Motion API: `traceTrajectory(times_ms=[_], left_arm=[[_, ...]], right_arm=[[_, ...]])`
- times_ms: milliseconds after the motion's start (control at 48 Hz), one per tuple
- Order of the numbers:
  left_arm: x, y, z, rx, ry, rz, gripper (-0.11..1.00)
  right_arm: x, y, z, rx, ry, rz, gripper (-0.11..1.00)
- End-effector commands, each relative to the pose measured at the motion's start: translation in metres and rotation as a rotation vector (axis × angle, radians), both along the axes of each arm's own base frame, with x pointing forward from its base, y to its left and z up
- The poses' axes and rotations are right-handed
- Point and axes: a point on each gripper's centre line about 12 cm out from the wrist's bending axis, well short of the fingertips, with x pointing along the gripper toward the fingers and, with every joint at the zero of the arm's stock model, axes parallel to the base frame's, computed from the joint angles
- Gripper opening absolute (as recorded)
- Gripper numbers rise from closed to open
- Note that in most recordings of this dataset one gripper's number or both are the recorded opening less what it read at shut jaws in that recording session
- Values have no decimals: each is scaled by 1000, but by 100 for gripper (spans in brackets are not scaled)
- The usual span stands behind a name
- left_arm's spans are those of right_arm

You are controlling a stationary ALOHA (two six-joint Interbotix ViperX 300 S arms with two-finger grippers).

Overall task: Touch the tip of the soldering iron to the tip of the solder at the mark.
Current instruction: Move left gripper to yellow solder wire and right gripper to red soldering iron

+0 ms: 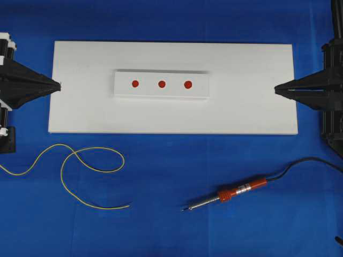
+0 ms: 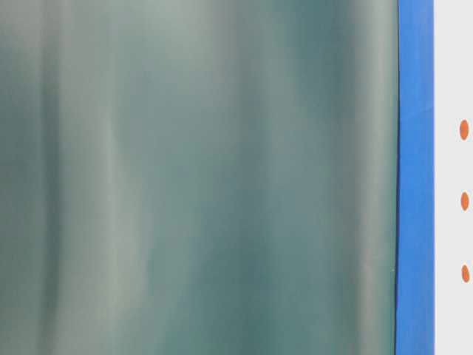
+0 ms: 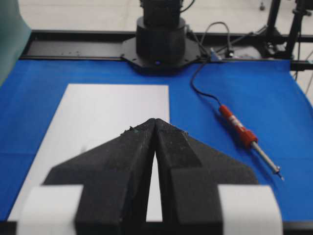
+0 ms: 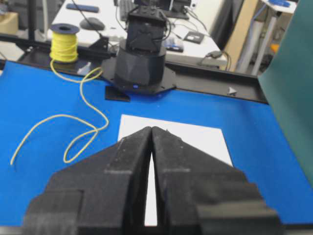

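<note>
Overhead view: I see both the left gripper and right gripper clenched, empty, at mid-frame edges. Soldering iron lies lower right; solder lower left, well apart.

The slim soldering iron with orange-red handle, silver shaft and black cord lies flat on the blue worktop, tip pointing lower left, well apart from the thin, loosely looped yellow solder wire.
</note>
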Motion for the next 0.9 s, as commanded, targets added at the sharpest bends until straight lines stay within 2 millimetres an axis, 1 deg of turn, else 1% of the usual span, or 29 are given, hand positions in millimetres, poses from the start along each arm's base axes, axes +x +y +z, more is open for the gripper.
traceTrajectory(times_ms=[0,104,208,312,396,479,542,583,625,646,792,833,875], left_arm=[[3,-3,5,-14,-11,-15,0],[3,-12,3,-9,-4,-63,0],[3,-25,1,-1,6,-123,0],[4,-34,-5,-14,31,-170,0],[5,-45,-14,-10,66,-218,0],[7,-54,-24,-4,103,-256,0],[8,-59,-33,2,138,-279,1],[10,-63,-40,7,162,-295,1],[11,-67,-44,12,173,-311,7],[12,-69,-45,12,174,-317,11],[17,-87,-59,28,227,-380,54],[19,-91,-64,31,247,-394,67],[20,-96,-70,38,268,-409,77]], right_arm=[[5,5,11,17,-18,26,0],[9,13,9,28,22,66,-6],[13,24,5,53,68,116,-6],[14,33,1,79,92,159,-6],[14,41,-4,101,118,193,-5],[16,52,-12,130,159,237,0],[18,60,-20,146,197,269,9],[19,66,-25,151,221,289,17],[21,72,-31,152,248,308,27],[22,76,-36,154,267,319,35],[31,88,-55,160,334,344,77],[33,90,-60,162,352,344,87],[36,91,-67,165,374,342,93]])
